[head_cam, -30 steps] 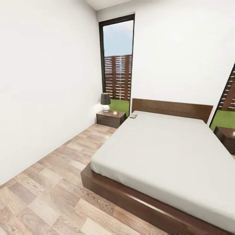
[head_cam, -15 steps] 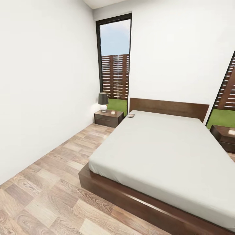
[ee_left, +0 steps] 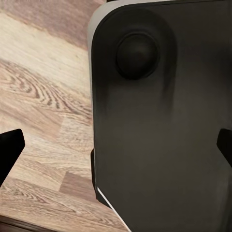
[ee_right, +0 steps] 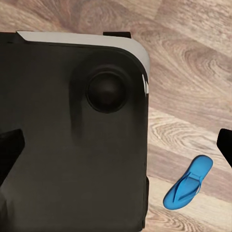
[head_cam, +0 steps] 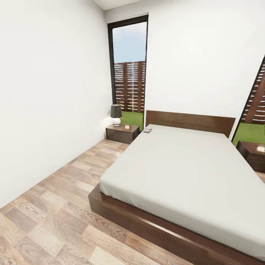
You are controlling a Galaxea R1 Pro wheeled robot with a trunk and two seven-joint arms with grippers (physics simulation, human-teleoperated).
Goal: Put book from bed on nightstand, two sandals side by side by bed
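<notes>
- White-walled bedroom with brown-grey wood plank floor (head_cam: 55,206) and tall dark-framed window (head_cam: 129,66) behind the head of the bed.
- Large low platform bed with dark brown frame and plain light grey mattress (head_cam: 184,173), taking up the middle and right of the head view.
- Dark rounded robot base panel (ee_left: 159,121), seen over the planks from the left wrist; same kind of panel (ee_right: 72,135) from the right wrist.
- Low dark brown wooden nightstand (head_cam: 122,133) just beside the bed's far left corner, carrying a small lamp with dark shade and white base (head_cam: 116,115); second dark stand (head_cam: 254,154) at the far right edge.
- Bright blue flip-flop sandal (ee_right: 188,182) lying flat on the floor near the base, in the right wrist view; other sandal not located.
- Small thin dark paperback book (head_cam: 148,130) on the mattress's far left corner, close to the nightstand.
- Dark fingertip edges at both sides of each wrist view, wide apart: both grippers released, holding nothing.
- Risks, as a judgement: rolling forward and clipping the near sandal with the base; reaching the book from the foot of the bed, well out of range; crowding the lamp when setting the book down.
</notes>
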